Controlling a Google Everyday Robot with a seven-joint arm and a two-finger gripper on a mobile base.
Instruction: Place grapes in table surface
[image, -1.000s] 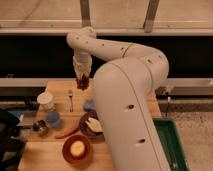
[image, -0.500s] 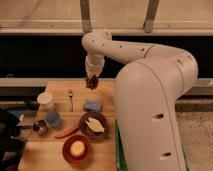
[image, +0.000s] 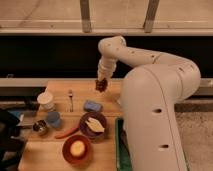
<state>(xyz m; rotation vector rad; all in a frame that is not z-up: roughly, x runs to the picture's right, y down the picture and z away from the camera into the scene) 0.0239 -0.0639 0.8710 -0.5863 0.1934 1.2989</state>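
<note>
Dark grapes (image: 101, 85) hang in my opening gripper (image: 102, 84) above the table (image: 107, 155)'s far edge; next I lower and release.

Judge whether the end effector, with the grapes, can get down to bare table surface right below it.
Probably yes. The end effector is opening around the grapes above bare table surface; the fork and blue sponge lie off to the side.

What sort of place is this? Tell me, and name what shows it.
Probably a kitchen-style lab setup: a butcher-block table surface set with bowls, a fork and a red chili pepper, beside a wall of windows. The gripper hangs over the table's far edge, opening around the grapes.
</note>
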